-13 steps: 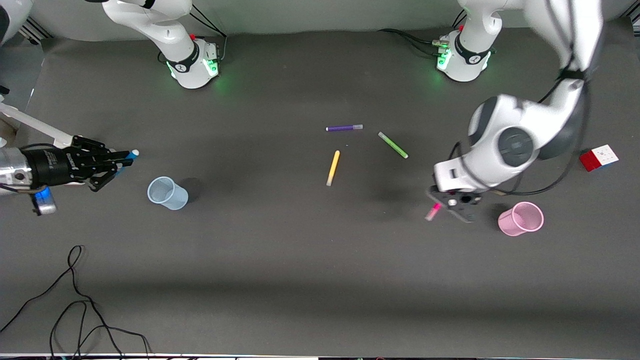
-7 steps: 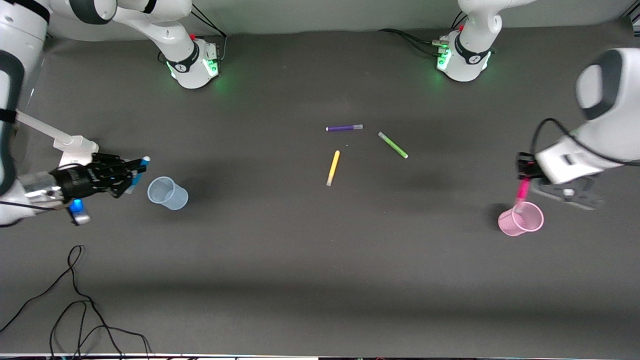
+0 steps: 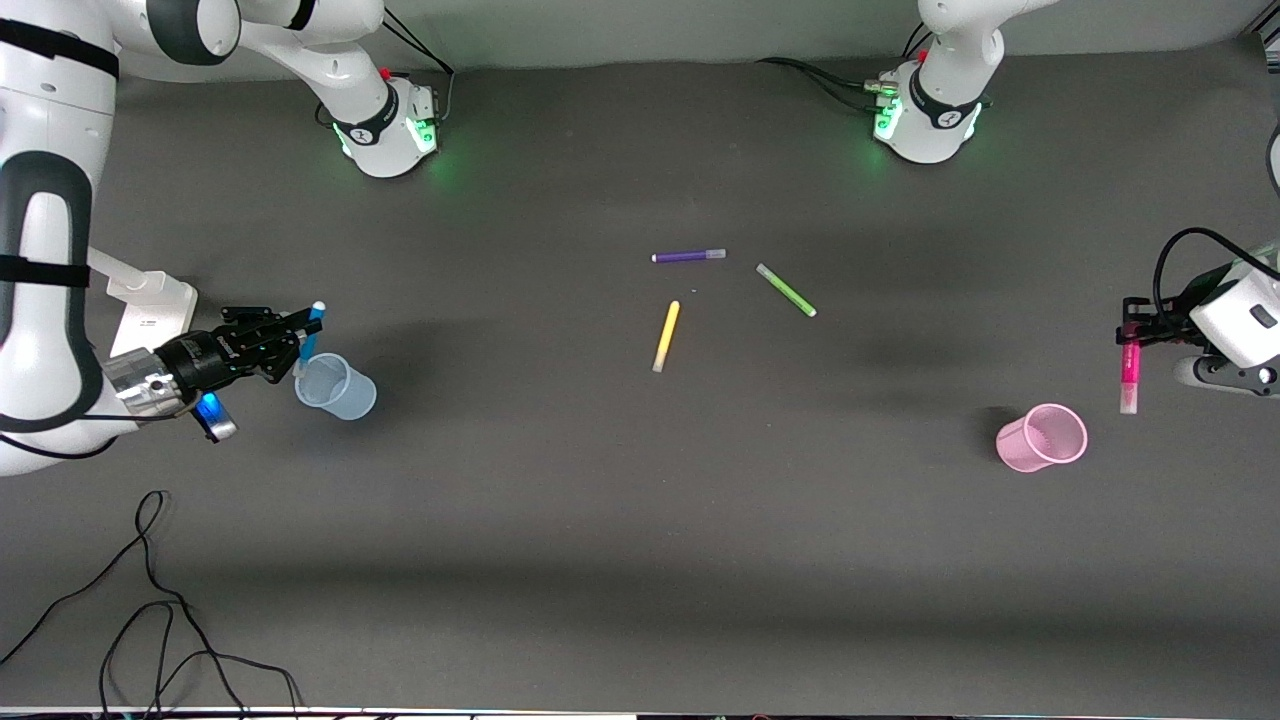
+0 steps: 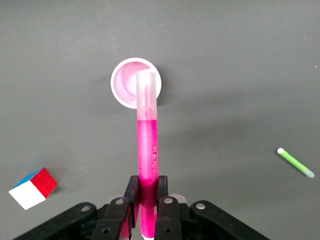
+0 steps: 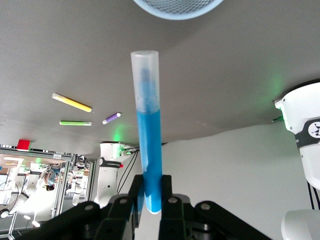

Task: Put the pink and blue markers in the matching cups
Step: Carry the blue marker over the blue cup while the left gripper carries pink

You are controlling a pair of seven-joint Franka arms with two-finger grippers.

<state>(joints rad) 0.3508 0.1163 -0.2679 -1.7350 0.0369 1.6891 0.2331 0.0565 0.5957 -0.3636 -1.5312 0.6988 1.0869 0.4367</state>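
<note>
Gripping the pink marker (image 3: pixel 1130 376), the left tool (image 3: pixel 1131 333) hangs beside the pink cup (image 3: pixel 1041 437); the right tool (image 3: pixel 300 344) pinches the blue marker (image 3: pixel 311 335) at the blue cup (image 3: pixel 334 386).

Left wrist view: pink marker clamped, tip over the cup.

Right wrist view: blue marker clamped, cup rim ahead.

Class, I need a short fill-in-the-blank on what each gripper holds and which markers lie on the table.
1. The left gripper is shut on the ____ marker.
2. The right gripper holds the blue marker beside the ____ cup.
3. Nearest the front camera of the three lying markers is the ____ one.

Missing words: pink; blue; yellow
</note>
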